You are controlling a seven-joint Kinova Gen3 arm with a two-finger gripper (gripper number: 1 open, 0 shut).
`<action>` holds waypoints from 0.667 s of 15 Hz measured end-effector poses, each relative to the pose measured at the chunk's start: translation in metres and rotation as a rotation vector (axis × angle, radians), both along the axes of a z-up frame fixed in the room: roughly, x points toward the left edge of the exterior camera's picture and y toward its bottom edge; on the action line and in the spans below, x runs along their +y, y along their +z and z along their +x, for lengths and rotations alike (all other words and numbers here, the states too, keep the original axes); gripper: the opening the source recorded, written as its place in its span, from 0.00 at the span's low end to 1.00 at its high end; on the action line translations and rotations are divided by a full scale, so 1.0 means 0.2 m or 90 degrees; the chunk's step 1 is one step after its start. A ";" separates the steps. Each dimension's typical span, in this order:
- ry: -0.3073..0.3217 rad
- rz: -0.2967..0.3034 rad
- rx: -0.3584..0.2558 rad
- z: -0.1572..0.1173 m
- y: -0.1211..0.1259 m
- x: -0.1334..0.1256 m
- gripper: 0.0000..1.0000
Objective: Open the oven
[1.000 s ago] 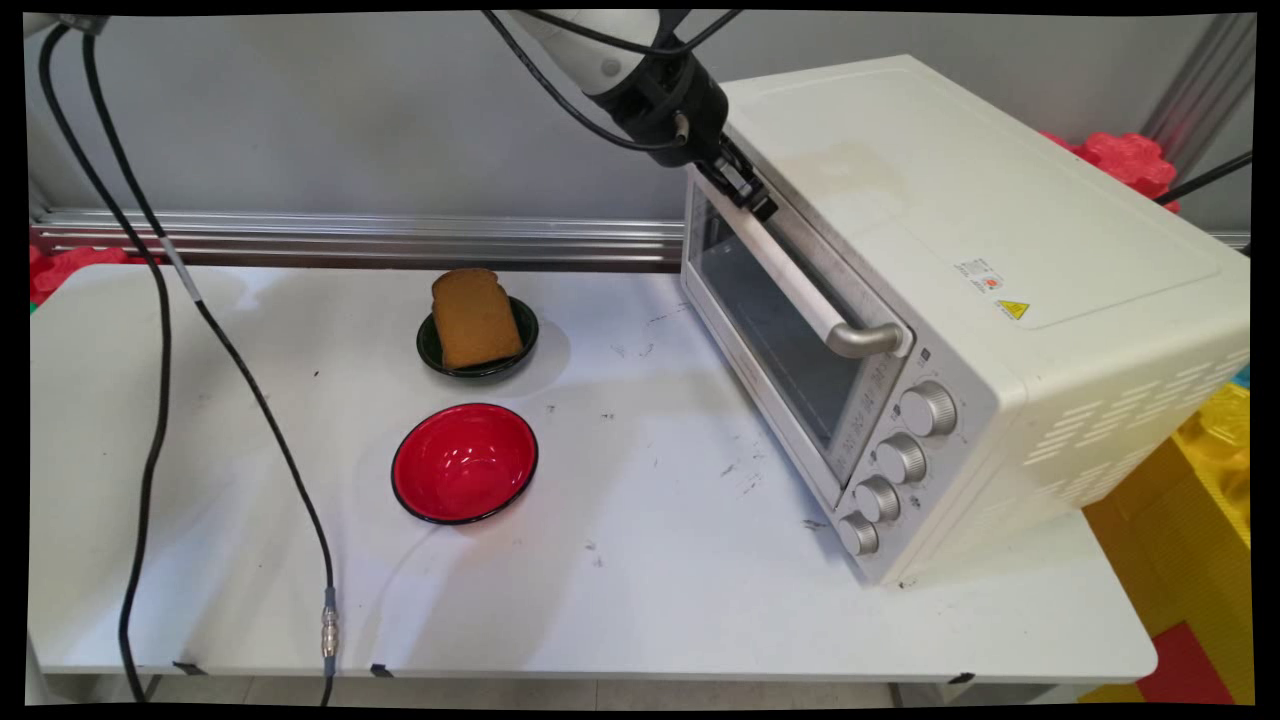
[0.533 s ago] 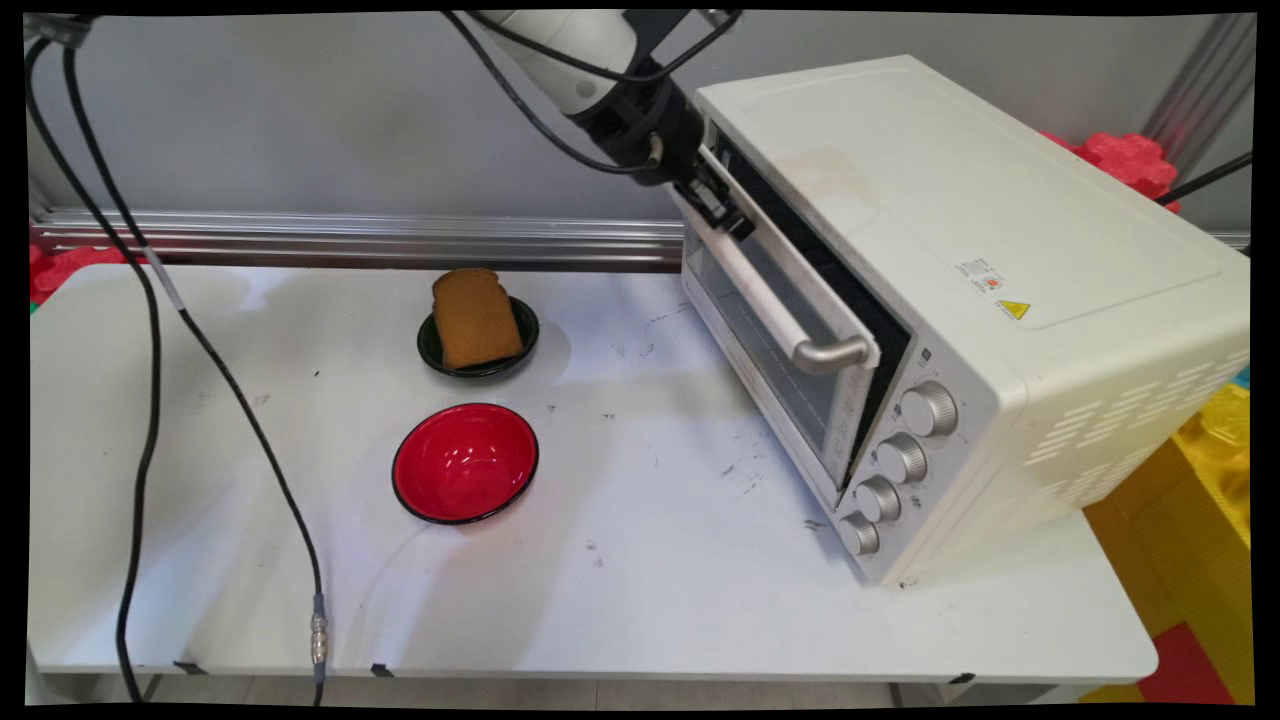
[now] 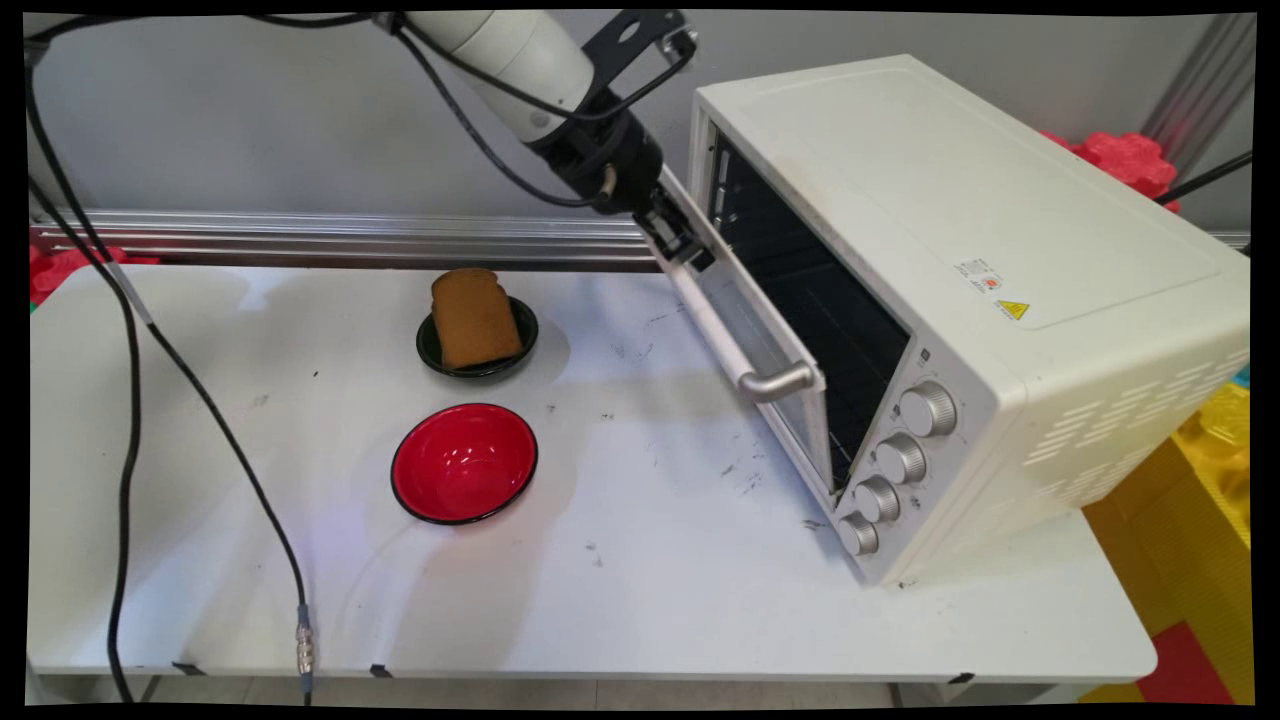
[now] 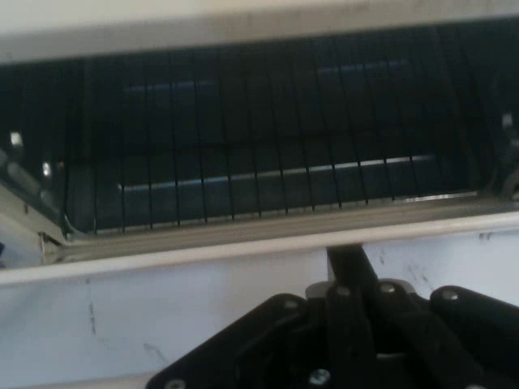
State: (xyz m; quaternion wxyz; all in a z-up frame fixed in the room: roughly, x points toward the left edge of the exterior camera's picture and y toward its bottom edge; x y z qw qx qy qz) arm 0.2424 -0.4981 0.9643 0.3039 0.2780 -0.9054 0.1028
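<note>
A white toaster oven (image 3: 950, 250) stands on the right of the table, its glass door (image 3: 790, 400) tilted partly open. My gripper (image 3: 683, 243) is shut on the far end of the door's metal handle (image 3: 745, 355). In the hand view the gripper (image 4: 349, 258) meets the pale door edge (image 4: 203, 250), and behind it lies the dark oven interior with its wire rack (image 4: 243, 174). A slice of toast (image 3: 474, 317) rests in a small dark bowl (image 3: 430, 350) left of the oven. An empty red bowl (image 3: 464, 462) sits in front of that.
Black cables (image 3: 200, 400) hang from the arm over the table's left side. An aluminium rail (image 3: 300, 235) runs along the back edge. Red and yellow blocks (image 3: 1190, 520) stand beyond the table's right end. The white table (image 3: 650, 580) has scuff marks near the oven.
The gripper has moved left and down with the handle. The oven door has swung from shut to partly open, baring the dark interior.
</note>
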 end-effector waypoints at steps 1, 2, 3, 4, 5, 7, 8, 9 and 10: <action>-0.001 0.002 -0.004 0.02 -0.01 0.01 0.00; -0.003 0.004 -0.007 0.03 -0.03 0.02 0.00; -0.003 0.006 -0.011 0.05 -0.04 0.03 0.00; -0.004 0.007 -0.014 0.07 -0.05 0.04 0.00; -0.006 0.007 -0.018 0.08 -0.07 0.04 0.00; -0.006 0.007 -0.024 0.11 -0.09 0.05 0.00; -0.006 0.007 -0.027 0.12 -0.11 0.06 0.00; -0.007 0.007 -0.029 0.13 -0.13 0.06 0.00; -0.009 0.005 -0.032 0.15 -0.15 0.06 0.00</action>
